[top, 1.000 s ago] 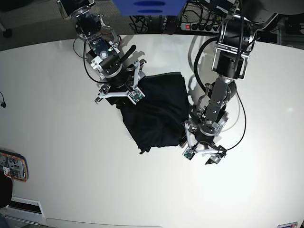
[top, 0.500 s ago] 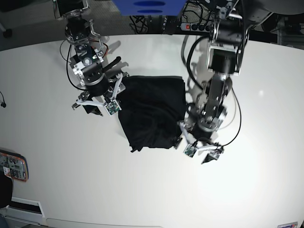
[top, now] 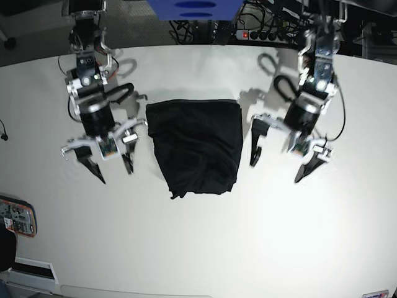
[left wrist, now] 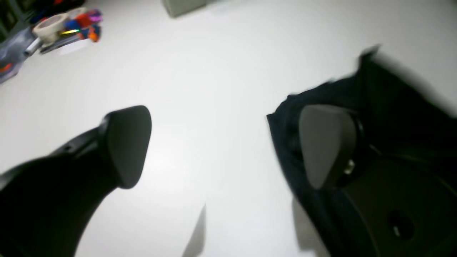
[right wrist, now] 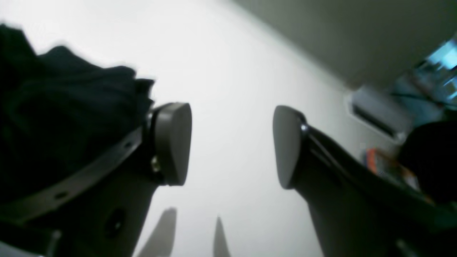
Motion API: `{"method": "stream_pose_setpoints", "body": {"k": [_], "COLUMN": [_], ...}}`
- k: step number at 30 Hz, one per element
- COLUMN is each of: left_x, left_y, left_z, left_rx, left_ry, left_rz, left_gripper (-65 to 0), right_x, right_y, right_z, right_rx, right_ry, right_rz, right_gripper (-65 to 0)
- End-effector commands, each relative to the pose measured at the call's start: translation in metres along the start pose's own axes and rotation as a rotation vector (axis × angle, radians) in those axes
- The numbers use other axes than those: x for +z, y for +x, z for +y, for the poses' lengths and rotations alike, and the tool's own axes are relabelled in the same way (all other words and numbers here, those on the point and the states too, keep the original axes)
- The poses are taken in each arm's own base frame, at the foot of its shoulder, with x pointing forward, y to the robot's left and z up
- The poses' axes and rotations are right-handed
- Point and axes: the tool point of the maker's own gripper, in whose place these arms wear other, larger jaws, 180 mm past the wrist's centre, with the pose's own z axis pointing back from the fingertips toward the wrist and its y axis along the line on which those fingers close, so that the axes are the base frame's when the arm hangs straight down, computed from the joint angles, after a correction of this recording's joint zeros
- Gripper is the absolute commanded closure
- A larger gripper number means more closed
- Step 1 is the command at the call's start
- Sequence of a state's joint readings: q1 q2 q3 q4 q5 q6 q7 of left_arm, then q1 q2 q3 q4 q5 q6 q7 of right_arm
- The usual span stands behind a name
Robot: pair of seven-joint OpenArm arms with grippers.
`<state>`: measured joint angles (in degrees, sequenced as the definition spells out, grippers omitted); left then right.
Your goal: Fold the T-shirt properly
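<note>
**Both arms lifted beside the folded shirt**

The plain black cloth T-shirt [top: 197, 146] lies in the middle of the white round-edged table [top: 198, 248], folded into a compact, roughly rectangular packet with one small corner sticking out at its lower left.

The right gripper [top: 110, 160] hangs on the left side of the base view, near the shirt's edge but not touching it – its two fingers point down and are partly open, holding nothing. The left gripper [top: 283, 158] hangs on the other side of the shirt, also apart from it, with fingers released and wide. In the wrist views the grey pads [left wrist: 326, 144] [right wrist: 173, 142] stand over bare table, except one of the left gripper's, which shows against the shirt.
</note>
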<state>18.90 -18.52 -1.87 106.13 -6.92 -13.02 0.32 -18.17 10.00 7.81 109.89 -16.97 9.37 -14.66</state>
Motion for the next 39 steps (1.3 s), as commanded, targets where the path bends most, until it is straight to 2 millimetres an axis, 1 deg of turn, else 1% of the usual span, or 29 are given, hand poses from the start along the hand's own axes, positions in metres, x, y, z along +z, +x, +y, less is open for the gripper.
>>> {"method": "stream_pose_setpoints", "body": {"k": [1,3,5,7,9,11,12,14,16,18,20,21,23,27,28,31,35,37,38,39], "left_x": [0.012,0.032,0.045,0.059,0.07,0.081,0.089,0.109,0.129,0.136,0.145,0.152,0.16,0.163,0.165,0.166,0.176,0.183,0.189,0.198], "left_y": [0.006,0.001,0.0,0.001,0.005,0.014,0.016,0.016,0.008,-0.009,-0.02,-0.026,-0.033,-0.038,-0.04,-0.045,-0.069,-0.082,-0.089,-0.097], "left_z": [-0.004,-0.014,-0.023,-0.03,-0.033,-0.033,-0.032,-0.029,-0.026,-0.025,-0.021,-0.023,-0.03,-0.041,-0.046,-0.057,-0.072,-0.081,-0.086,-0.088], "left_rx": [0.012,0.049,0.062,0.069,0.058,0.046,0.056,0.076,0.101,0.119,0.112,0.111,0.096,0.057,0.045,0.002,-0.035,-0.061,-0.068,-0.078], "left_ry": [-0.021,-0.05,-0.063,-0.069,-0.068,-0.063,-0.054,-0.039,-0.017,0.009,0.03,0.031,0.011,-0.037,-0.055,-0.109,-0.172,-0.217,-0.237,-0.256], "left_rz": [-0.019,0.007,0.015,-0.021,-0.111,-0.24,-0.312,-0.43,-0.511,-0.47,-0.424,-0.398,-0.357,-0.328,-0.316,-0.292,-0.206,-0.162,-0.132,-0.096], "left_gripper": [-65.0,-65.0,-65.0,-65.0,-65.0,-65.0,-65.0,-65.0,-65.0,-65.0,-65.0,-65.0,-65.0,-65.0,-65.0,-65.0,-65.0,-65.0,-65.0,-65.0], "right_x": [0.005,0.014,0.026,0.038,0.049,0.057,0.063,0.075,0.09,0.103,0.118,0.126,0.149,0.188,0.195,0.208,0.23,0.238,0.242,0.251], "right_y": [0.011,0.015,0.013,0.012,0.013,0.016,0.015,0.011,0.006,0.004,0.0,-0.003,-0.011,-0.022,-0.028,-0.055,-0.093,-0.109,-0.116,-0.125], "right_z": [-0.004,-0.01,-0.017,-0.023,-0.03,-0.036,-0.039,-0.044,-0.049,-0.057,-0.068,-0.072,-0.078,-0.086,-0.087,-0.091,-0.09,-0.087,-0.085,-0.083], "right_rx": [0.005,0.006,0.007,0.014,0.023,0.033,0.038,0.048,0.049,0.052,0.063,0.071,0.088,0.113,0.114,0.099,0.009,-0.016,-0.026,-0.034], "right_ry": [-0.01,-0.026,-0.047,-0.067,-0.087,-0.103,-0.112,-0.127,-0.149,-0.193,-0.239,-0.257,-0.283,-0.342,-0.362,-0.387,-0.437,-0.445,-0.449,-0.449], "right_rz": [-0.063,-0.12,-0.153,-0.188,-0.222,-0.262,-0.275,-0.292,-0.319,-0.364,-0.406,-0.426,-0.476,-0.596,-0.591,-0.488,-0.373,-0.32,-0.297,-0.257], "right_gripper": [-34.7,-34.7,-34.7,-34.7,-34.7,-34.7,-34.7,-34.7,-34.7,-34.7,-34.7,-34.7,-34.7,-34.7,-34.7,-34.7,-34.7,-34.7,-34.7,-34.7]}}
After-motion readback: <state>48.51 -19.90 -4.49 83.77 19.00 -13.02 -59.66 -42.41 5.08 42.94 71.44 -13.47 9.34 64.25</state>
